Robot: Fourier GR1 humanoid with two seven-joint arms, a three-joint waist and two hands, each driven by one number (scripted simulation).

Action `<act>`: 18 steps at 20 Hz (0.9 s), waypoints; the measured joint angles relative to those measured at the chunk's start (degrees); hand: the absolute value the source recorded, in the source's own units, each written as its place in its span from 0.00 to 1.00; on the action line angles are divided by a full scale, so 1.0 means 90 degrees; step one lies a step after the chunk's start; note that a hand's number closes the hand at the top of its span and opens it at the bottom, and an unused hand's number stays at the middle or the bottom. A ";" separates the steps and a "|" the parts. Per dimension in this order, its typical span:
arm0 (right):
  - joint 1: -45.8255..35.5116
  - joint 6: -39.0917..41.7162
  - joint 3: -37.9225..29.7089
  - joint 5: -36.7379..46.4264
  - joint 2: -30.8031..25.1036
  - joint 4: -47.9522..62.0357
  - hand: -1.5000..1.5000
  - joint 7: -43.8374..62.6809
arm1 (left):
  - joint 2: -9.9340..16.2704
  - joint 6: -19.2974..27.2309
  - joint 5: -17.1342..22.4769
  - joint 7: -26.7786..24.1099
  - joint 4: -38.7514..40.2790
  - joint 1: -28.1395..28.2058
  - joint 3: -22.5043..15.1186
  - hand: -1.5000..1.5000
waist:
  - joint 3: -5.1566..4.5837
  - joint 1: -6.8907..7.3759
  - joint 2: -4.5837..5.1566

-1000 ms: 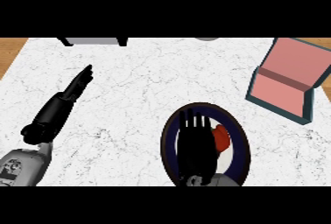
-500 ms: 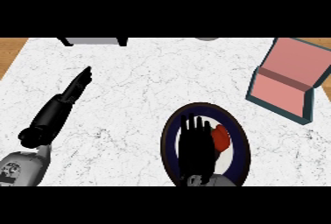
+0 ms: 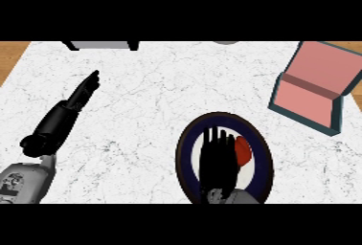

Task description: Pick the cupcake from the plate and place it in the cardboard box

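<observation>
Moved little since the earlier pictures: right hand drawn slightly back toward the lower edge, fingertips now lower over the plate, fingers straight and close together, pointing away from the body, curled round nothing. Lying just left of the cupcake, whose red shows at the fingers' right side; touching or only beside it, cannot be told, since the hand hides much of it. Cupcake on the white middle of the dark-rimmed plate, not lifted. Reads as an approach being adjusted before any grasp: hand lined up alongside the cupcake, not closed round it, so the pick not yet made and the whole carry remaining.

Farther out, up and to the right, well apart from the plate, the cardboard box, open, pink inside, flap raised. Nothing seen in it.

Across the counter, at the view's left, left hand stretched out flat, fingers straight and together, resting, apart from everything. Shifted only a trifle against the earlier frames; plate and box unchanged.
</observation>
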 measured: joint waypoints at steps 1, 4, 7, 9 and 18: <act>0.0065 -0.0018 -0.0057 0.0052 -0.0007 0.0051 0.00 -0.0069 | -0.0075 0.0057 -0.0085 0.0028 0.0004 -0.0045 -0.0036 0.50 | 0.0000 -0.0006 0.0000; 0.0152 -0.0043 -0.0318 0.0118 -0.0017 0.0164 0.00 -0.0264 | -0.0115 -0.0005 -0.0124 0.0121 -0.0255 0.0140 -0.0021 0.50 | 0.0001 0.0003 -0.0003; 0.0249 -0.0075 -0.0278 0.0161 0.0008 0.0227 1.00 -0.0366 | -0.0222 -0.0072 -0.0210 0.0144 -0.0203 0.0071 0.0069 0.50 | -0.0002 -0.0001 -0.0005; 0.0107 -0.0120 -0.0330 0.0215 -0.0001 0.0417 1.00 -0.0623 | -0.0304 -0.0101 -0.0313 0.0166 -0.0265 0.0114 0.0086 0.50 | -0.0008 0.0007 -0.0018; -0.0046 -0.0565 -0.0190 0.1198 -0.0016 0.0680 1.00 -0.1212 | -0.0437 -0.0368 -0.0433 0.0144 -0.0162 0.0026 0.0377 0.50 | -0.0011 0.0009 -0.0029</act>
